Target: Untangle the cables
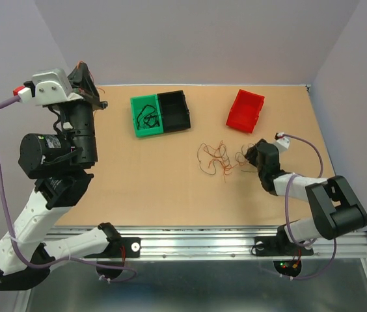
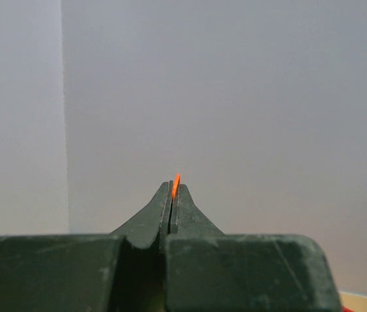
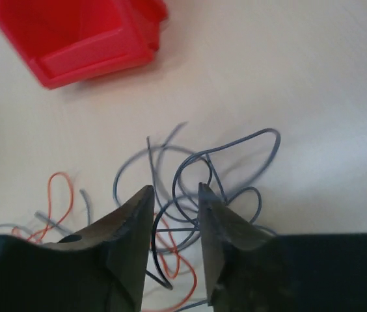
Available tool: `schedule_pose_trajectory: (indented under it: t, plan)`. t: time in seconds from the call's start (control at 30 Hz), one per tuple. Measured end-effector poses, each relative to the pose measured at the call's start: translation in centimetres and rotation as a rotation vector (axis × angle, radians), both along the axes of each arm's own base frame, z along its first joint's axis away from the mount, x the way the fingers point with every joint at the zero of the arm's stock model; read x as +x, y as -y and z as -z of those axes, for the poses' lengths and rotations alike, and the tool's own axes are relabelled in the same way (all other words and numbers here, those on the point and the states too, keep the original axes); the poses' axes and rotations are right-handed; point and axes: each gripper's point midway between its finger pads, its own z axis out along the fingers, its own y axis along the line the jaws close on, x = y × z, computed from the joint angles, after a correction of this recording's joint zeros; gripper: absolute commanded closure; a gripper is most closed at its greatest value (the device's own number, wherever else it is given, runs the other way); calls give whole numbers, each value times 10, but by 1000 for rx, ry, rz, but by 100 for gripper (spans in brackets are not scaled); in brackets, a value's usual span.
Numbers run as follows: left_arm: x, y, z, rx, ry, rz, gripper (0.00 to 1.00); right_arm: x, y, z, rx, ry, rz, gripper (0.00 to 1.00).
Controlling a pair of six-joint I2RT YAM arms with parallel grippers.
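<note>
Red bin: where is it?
Top view: red bin sits at the far right, right of the black bin, just beyond the loose cables.

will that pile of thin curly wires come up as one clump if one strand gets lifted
Probably partly: the thin curly orange and dark wires loop through each other, so neighbours would likely drag along. They look floppy and light, lying in loose curls flat on the tan table, so a push would likely slide them, not roll them.
</note>
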Motion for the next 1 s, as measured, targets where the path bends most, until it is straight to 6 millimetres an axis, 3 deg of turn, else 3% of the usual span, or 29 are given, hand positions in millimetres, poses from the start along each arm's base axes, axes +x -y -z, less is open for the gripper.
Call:
schedule_pose_trajectory:
  t: [0.07, 0.1, 0.23, 0.33, 0.5, 0.6, 0.8, 1.0]
  plan:
    - [2, 10, 3, 23, 1, 45, 100, -6, -11, -6, 13, 39, -84, 3]
    - [3, 15, 5, 32, 1, 67, 100, -10, -15, -10, 17, 62, -126, 0]
    - [10, 35, 15, 69, -17, 132, 100, -20, -36, -24, 33, 135, -279, 0]
    - [17, 52, 31, 100, -44, 183, 100, -20, -57, -49, 44, 225, -407, 0]
    - [30, 88, 66, 162, -108, 287, 100, -30, -95, -83, 54, 372, -634, 0]
    - [37, 115, 93, 210, -153, 374, 100, -45, -129, -101, 50, 464, -812, 0]
    - [41, 155, 131, 266, -206, 527, 100, -81, -187, -104, 54, 527, -1096, 0]
    - [47, 178, 162, 297, -253, 593, 100, -92, -228, -108, 57, 581, -1253, 0]
